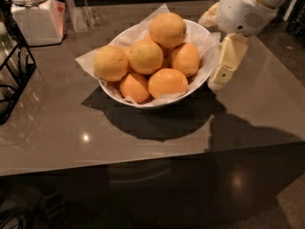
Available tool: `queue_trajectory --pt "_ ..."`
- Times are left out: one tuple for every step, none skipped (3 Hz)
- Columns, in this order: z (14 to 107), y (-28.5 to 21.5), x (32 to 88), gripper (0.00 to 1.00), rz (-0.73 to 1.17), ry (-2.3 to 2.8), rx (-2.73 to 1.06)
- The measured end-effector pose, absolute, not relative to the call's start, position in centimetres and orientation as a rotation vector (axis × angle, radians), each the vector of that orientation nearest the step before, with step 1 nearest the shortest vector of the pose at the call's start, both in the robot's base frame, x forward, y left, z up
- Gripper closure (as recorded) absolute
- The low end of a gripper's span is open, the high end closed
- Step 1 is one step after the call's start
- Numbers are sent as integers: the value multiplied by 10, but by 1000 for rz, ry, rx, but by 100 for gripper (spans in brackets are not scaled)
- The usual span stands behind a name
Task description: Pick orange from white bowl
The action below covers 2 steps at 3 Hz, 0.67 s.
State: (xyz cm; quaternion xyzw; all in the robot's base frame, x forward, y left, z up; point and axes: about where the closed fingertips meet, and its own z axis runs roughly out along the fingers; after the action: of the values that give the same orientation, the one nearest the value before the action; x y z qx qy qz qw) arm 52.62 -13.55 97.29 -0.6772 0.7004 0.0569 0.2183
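Fruit (pixel 164 82) heaps in the white bowl (pixel 155 102) — the orange (pixel 167 30) rides on top, likely easiest to reach; the gripper (pixel 215 51) hangs beside the right rim, fingers (pixel 228 61) spread, empty.

A glossy grey-brown tabletop (pixel 157 128) is filling the scene and catching a small light glint (pixel 86 137) at near left, while speckled floor (pixel 291 208) is showing at right.

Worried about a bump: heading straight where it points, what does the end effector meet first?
Likely the white bowl at its right rim, beside which the open end effector hangs; depth is unclear.
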Motion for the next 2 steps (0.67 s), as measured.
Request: queue_trajectory --pt "974 -135 528 0 150 1935 -1868" --pt "974 -135 528 0 150 1935 -1868"
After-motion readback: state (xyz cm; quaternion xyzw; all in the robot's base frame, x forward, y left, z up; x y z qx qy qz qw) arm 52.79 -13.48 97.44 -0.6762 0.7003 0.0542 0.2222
